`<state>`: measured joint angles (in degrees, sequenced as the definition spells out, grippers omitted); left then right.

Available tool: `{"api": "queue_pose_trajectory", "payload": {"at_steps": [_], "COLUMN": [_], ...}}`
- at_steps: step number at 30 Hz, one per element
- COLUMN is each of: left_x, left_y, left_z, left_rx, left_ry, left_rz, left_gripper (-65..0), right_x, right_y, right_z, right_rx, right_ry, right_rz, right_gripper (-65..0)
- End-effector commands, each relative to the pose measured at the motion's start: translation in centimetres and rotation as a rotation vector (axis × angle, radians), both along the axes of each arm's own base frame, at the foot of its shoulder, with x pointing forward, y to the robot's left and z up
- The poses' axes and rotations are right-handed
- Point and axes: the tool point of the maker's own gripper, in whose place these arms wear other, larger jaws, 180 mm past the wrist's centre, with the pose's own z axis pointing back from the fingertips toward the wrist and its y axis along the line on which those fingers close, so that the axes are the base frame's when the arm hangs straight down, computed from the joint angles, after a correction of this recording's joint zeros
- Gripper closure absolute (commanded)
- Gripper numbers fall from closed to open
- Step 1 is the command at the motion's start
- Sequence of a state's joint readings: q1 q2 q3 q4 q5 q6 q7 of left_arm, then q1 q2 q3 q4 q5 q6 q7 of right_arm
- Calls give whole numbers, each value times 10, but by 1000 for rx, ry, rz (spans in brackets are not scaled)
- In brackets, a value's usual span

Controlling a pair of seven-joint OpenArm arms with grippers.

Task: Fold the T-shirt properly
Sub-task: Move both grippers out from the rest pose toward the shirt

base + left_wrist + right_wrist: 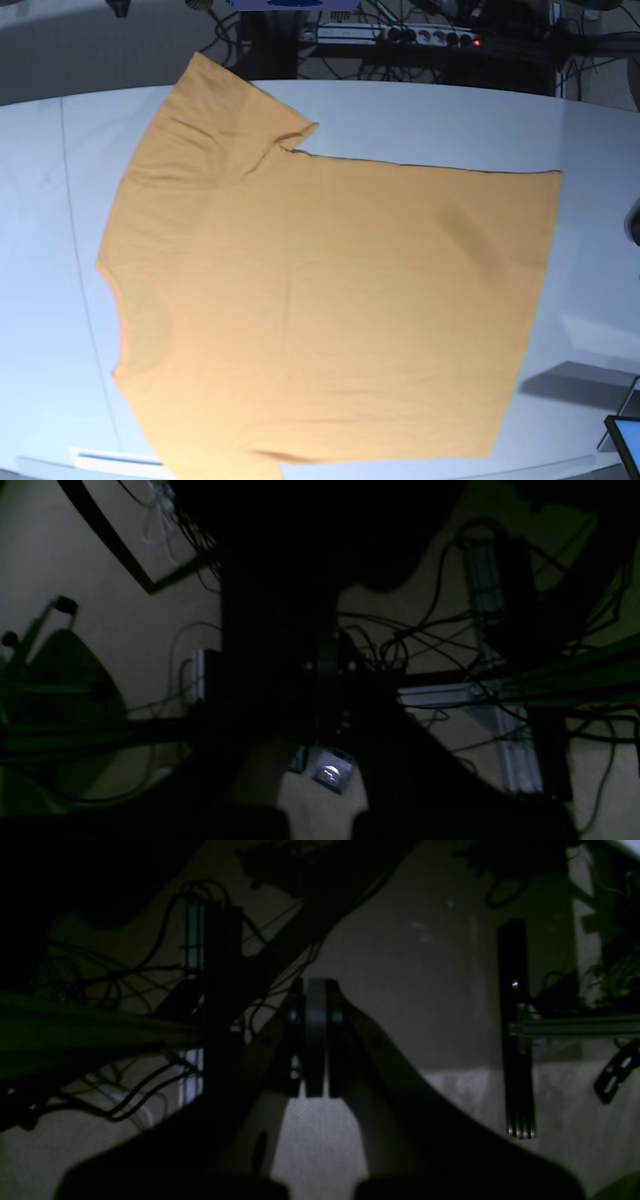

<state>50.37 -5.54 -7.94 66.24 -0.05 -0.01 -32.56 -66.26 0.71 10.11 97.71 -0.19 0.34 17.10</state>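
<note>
T-shirt (320, 310) flat on counter (600, 130), long axis left-right, collar left. Right claw (315, 1040) pressed together; left claw (327, 680) too.

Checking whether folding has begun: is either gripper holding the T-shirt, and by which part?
Nothing is held. The T-shirt lies spread flat on the table with no arm near it. The right gripper looks shut on nothing; the left gripper does too.
</note>
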Motion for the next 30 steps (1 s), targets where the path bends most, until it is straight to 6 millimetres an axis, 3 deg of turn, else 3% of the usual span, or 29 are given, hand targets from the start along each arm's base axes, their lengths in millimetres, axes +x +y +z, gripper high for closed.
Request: {"api": "queue_pose_trajectory", "payload": {"at_steps": [1, 8, 13, 22, 26, 30], "left_x": [5, 40, 53, 71, 87, 107], "left_y": [10, 54, 77, 111, 137, 141], "left_z": [17, 90, 135, 156, 158, 176], "left_rx": [35, 145, 156, 233, 249, 202], "left_ry": [-52, -255, -391, -466, -417, -470], "left_rz": [3, 93, 186, 253, 350, 377], "left_gripper": [-5, -8, -8, -34, -72, -77], "right_x": [5, 37, 49, 86, 110, 129], "right_y": [-1, 3, 3, 7, 26, 9], "right_z": [12, 40, 42, 35, 41, 44], "right_rx": [-9, -15, -16, 8, 190, 247], "right_ry": [-37, -144, -172, -175, -173, -159], "right_rz": [5, 24, 24, 19, 25, -26], "right_gripper": [-1, -3, -3, -3, -6, -3]}}
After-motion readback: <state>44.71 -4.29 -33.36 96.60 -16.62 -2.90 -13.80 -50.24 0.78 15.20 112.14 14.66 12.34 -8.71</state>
